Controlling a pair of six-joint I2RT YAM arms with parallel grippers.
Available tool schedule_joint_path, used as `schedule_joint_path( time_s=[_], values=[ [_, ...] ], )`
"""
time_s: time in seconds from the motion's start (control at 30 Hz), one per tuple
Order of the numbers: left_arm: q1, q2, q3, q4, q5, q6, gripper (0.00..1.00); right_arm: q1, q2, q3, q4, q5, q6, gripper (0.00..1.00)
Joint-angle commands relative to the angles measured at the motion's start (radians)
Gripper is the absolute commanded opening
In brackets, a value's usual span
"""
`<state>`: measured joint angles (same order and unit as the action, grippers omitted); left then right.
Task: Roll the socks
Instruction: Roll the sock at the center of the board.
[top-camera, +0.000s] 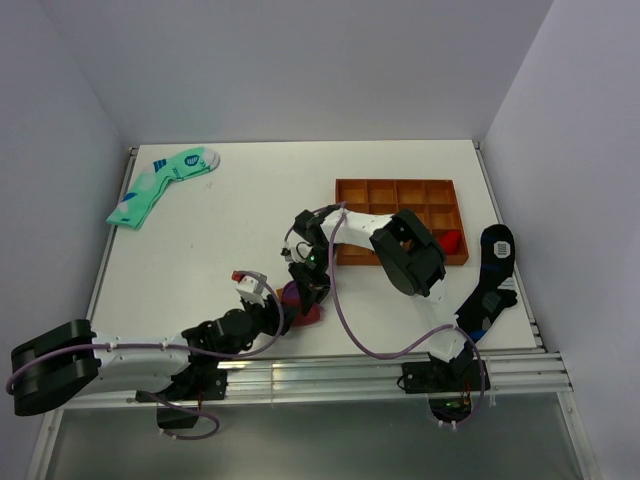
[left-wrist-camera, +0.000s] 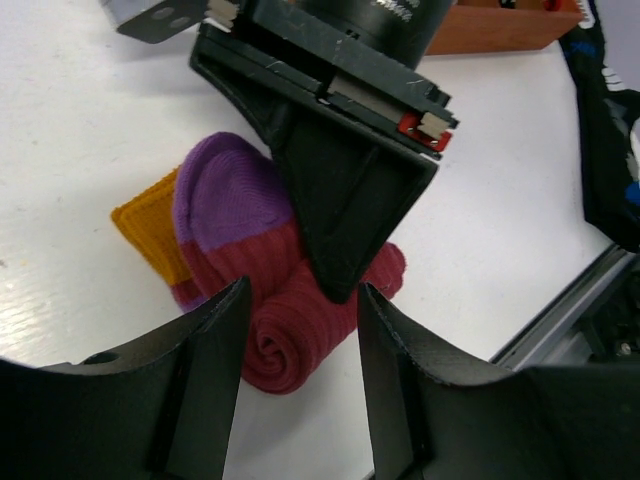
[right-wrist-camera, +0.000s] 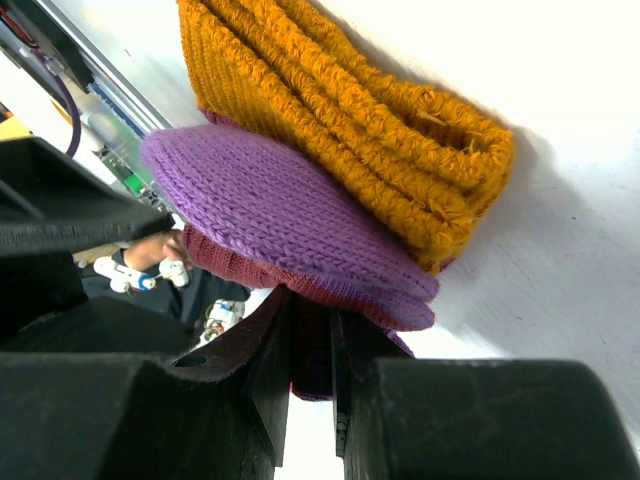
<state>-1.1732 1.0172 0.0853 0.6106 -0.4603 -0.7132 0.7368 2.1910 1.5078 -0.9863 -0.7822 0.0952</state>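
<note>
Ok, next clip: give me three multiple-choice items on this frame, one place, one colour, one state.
1. The mint-green socks lie: A in a tray; B far left on the table; C under an arm.
2. The rolled socks' cuff is: A orange-mustard; B blue; C white.
3. The right hand is: A wide open; B holding a black sock; C pinching maroon fabric.
B: they sit near the far left corner. A: the wrist view shows mustard knit. C: maroon fabric fills the narrow gap between its fingers.
</note>
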Motion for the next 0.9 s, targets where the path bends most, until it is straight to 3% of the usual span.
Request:
schedule_joint_path(
  time_s=[0.0,0.43,0.87],
  values=[
    [0.009,0.018,0.007,0.095,0.061,0.027,0.52,-0.008,0.03,-0.015,0.021,0.136,-0.032,0.01],
    [0.055,0.153,0.005,0.235,0.15,0.032,0.52,-0.008,0.024,-0.031,0.034,0.133,-0.032,0.01],
    [0.064,0.192,-0.022,0.235,0.146,-0.015,0.49,-0.008,0.018,-0.026,0.031,0.138,-0.029,0.0]
  ],
)
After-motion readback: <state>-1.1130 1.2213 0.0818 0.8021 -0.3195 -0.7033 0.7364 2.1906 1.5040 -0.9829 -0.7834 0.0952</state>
